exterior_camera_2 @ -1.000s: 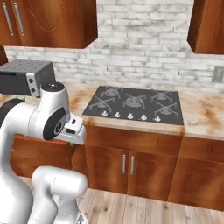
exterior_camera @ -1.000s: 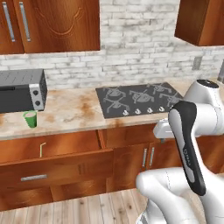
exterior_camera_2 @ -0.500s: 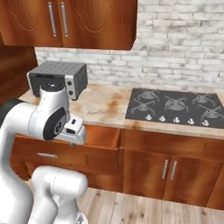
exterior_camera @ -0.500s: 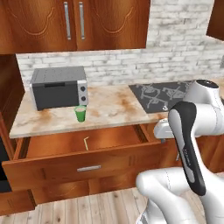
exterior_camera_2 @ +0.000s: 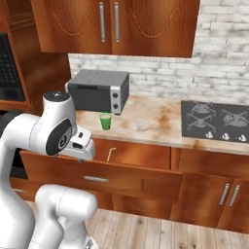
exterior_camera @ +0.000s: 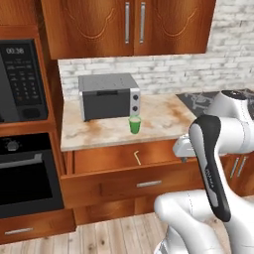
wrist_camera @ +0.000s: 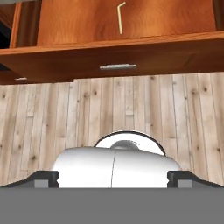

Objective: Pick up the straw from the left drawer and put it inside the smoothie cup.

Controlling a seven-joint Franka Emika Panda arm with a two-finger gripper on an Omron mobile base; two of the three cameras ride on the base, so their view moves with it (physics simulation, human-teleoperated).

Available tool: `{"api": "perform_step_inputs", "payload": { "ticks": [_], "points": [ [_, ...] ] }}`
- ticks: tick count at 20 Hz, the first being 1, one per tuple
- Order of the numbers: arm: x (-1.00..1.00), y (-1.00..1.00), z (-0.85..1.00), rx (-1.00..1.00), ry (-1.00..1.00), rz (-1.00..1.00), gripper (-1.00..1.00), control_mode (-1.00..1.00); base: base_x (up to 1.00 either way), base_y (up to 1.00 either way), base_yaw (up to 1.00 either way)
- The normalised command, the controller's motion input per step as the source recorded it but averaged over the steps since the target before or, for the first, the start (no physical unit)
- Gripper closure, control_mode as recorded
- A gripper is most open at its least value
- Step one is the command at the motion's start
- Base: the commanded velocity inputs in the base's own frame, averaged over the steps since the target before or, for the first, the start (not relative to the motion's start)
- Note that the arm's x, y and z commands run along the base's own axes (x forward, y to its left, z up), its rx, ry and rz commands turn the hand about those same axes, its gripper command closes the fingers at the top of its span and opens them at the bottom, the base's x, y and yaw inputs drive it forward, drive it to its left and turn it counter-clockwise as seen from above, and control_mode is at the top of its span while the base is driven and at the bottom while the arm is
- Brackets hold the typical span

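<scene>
**Drawer open, straw lying inside, arm folded back from it**

Nearest the cameras, the white arm is bent up over the wood floor (wrist_camera: 131, 113), with the gripper (wrist_camera: 113, 177) pointing down and forward; its two dark tips stand wide apart at the bottom corners of the hand view, with nothing between them.

Beyond the arm, the left drawer (exterior_camera: 139, 184) is pulled out from under the counter (exterior_camera: 99, 134), its flat front with the small silver bar handle (wrist_camera: 117, 67) facing the robot. The straw (wrist_camera: 120, 17) lies flat on the drawer's wooden bottom — a thin pale stick with its short bent tip at the end toward the back, near the middle of the drawer's width and touching no wall. It also shows in the left base view (exterior_camera: 137, 157) and the right base view (exterior_camera_2: 110, 154).

Farther back, the smoothie cup (exterior_camera: 134, 124) stands upright on the marbled counter, near its front edge and just in front of the right end of the grey toaster oven (exterior_camera: 108, 95) — apart from it, not touching. To the right lies the dark cooktop (exterior_camera_2: 216, 121). Behind runs the pale brick wall (exterior_camera_2: 214, 73), with wooden upper cabinets (exterior_camera: 129, 25) above.
</scene>
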Motion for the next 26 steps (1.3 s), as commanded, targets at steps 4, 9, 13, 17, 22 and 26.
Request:
{"api": "perform_step_inputs", "payload": {
  "ticks": [4, 9, 13, 17, 22, 26],
  "points": [
    [0.00, 0.00, 0.00, 0.00, 0.00, 0.00, -1.00, 1.00, 0.27, 0.48, 0.00],
    [0.00, 0.00, 0.00, 0.00, 0.00, 0.00, -1.00, 1.00, 0.33, 0.26, 0.00],
    [0.00, 0.00, 0.00, 0.00, 0.00, 0.00, -1.00, 1.00, 0.37, 0.03, 0.00],
    [0.08, 0.00, 0.00, 0.00, 0.00, 0.00, -1.00, -1.00, 0.30, 0.00, 0.00],
    [0.21, 0.00, 0.00, 0.00, 0.00, 0.00, -1.00, -1.00, 0.00, 0.00, 0.00],
    [0.26, 0.00, -0.09, 0.00, 0.03, 0.00, -1.00, -1.00, 0.00, 0.00, 0.00]
  ]
}}
